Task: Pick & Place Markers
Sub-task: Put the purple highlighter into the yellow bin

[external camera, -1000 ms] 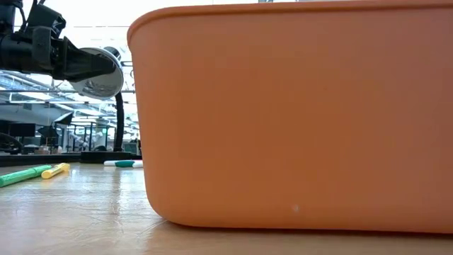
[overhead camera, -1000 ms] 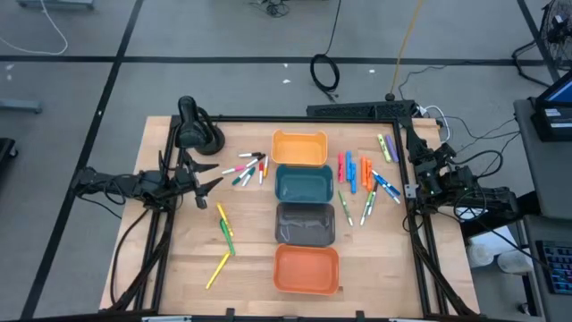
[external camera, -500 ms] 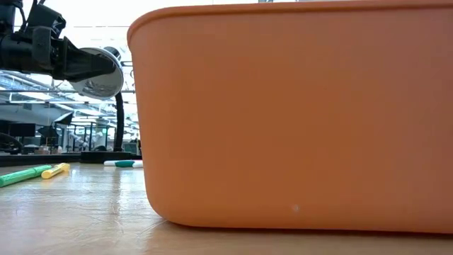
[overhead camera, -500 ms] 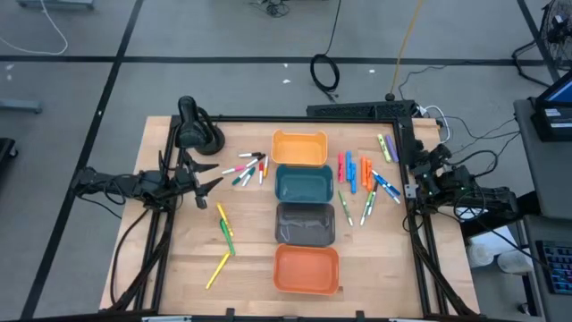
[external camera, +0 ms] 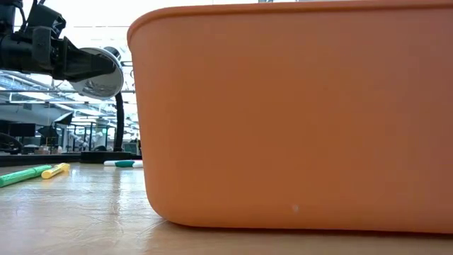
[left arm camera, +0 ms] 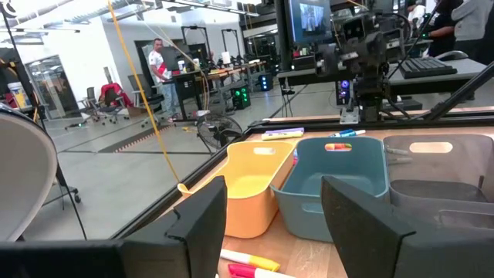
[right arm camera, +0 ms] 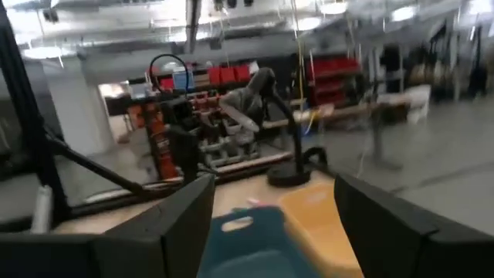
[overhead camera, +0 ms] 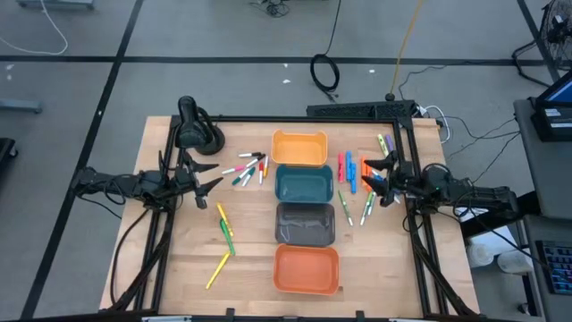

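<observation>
Overhead view of a wooden table w/ four bins in a column down the middle: light orange bin farthest from the camera's near edge, then teal bin, grey bin, orange bin nearest. The markers lie loose on both sides of the column, none visibly in a bin.

Right side: a dense cluster of markers, red, orange, blue, green, just beside the light orange & teal bins. Most lie w/ long axes running roughly parallel to the bin column; a few lower ones are slanted. The right claw hangs at the outer edge of this cluster, fingers spread & released, holding nothing. It points toward the bins, so the markers lie straight ahead of it, crosswise to its reach.

Left side: a smaller fan of markers near the light orange bin, plus a yellow-and-green pair & a lone yellow marker closer to the orange bin. The left claw waits at the table's left edge, also released & empty, the fan just ahead of it.

Judgement: the right arm looks nearer its pile; the next move likely needs it to drop onto one marker, fingers straddling the thin body across its long axis.
</observation>
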Controlling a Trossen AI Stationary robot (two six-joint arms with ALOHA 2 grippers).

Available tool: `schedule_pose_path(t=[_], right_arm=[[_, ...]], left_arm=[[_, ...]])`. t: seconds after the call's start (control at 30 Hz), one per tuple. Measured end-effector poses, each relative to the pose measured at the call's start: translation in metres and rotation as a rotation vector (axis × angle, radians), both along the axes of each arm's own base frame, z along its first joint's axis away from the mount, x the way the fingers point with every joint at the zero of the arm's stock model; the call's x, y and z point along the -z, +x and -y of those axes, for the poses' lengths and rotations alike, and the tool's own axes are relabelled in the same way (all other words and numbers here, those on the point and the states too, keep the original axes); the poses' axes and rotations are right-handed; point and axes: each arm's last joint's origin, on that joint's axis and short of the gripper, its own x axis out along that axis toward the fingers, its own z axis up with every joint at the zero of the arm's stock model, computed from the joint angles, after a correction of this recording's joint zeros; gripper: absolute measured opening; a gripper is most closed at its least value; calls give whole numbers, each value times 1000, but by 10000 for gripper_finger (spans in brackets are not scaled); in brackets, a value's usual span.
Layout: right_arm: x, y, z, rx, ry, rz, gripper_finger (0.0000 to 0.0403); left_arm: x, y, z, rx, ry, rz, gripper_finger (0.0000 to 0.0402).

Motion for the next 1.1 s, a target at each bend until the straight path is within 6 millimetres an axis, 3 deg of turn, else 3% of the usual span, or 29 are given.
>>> schedule_pose_path(t=[0.17,0.47,0.6,0.73,0.8,0.87,1.0,1.1], right_arm=[[-4,-1,0,-48,225,105,256],[-15,-4,0,-59,210,221,256],[-16,-4,0,-36,119,204,256],[-16,-3,1,-10,206,223,256],[-11,1,3,43,227,154,256],[0,7,5,150,247,-45,256],[-32,22,13,443,284,-273,256],[-49,40,22,601,225,-573,255]], left_arm=[[0,0,0,0,0,0,214],[0,0,0,0,0,0,214],[0,0,0,0,0,0,214],[0,0,0,0,0,0,214],[0,0,0,0,0,0,214],[0,0,0,0,0,0,214],[0,0,0,0,0,0,214],[0,0,0,0,0,0,214]])
